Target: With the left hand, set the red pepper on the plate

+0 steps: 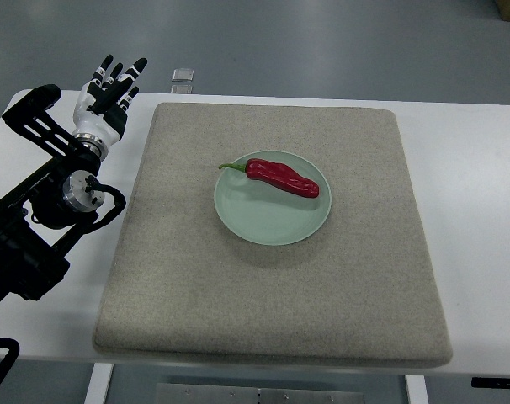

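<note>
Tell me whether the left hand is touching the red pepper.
Apart. The top view shows the left hand open beyond the mat's left edge, with bare mat between it and the red pepper on the plate.

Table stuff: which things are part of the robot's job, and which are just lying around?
Part of the job:
- pepper, lying on the plate
- plate
- left hand, open, off to the side

Just lying around:
- mat under the plate
- small grey thing at the table's far edge

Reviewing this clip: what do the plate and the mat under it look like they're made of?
Plate: pale green, smooth with a soft even sheen, so probably glazed ceramic, though melamine or plastic can't be ruled out. Mat: beige-grey with a fine speckled, matte, fibrous surface and rounded soft edges, likely felt or woven fabric over padding.
</note>
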You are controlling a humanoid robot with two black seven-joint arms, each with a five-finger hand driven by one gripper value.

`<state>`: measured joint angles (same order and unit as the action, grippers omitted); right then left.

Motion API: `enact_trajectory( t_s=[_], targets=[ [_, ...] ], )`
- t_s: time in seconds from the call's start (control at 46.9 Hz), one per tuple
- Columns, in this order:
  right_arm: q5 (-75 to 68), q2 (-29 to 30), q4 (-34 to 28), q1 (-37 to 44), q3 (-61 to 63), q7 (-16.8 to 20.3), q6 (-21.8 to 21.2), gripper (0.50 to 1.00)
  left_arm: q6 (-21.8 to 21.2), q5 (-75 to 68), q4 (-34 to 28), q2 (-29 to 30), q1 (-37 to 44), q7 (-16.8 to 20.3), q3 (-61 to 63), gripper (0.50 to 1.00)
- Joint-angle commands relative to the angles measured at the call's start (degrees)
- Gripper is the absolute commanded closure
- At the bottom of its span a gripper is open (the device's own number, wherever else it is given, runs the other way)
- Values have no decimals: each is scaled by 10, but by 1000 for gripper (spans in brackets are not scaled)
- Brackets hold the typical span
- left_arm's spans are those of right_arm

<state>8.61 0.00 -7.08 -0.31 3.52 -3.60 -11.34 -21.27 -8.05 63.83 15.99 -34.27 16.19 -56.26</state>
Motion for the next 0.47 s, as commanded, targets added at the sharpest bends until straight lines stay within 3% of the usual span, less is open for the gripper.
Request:
enact_trajectory(
  t_s=[0.0, 0.448],
  targets=[
    [0, 0, -5, 0, 1, 0, -2, 568, 3, 1, 1, 0, 0, 1, -1, 501],
    [4, 0, -8, 0, -1, 2, -6, 568, 8, 0, -2, 2, 0, 1, 0, 501]
  ],
)
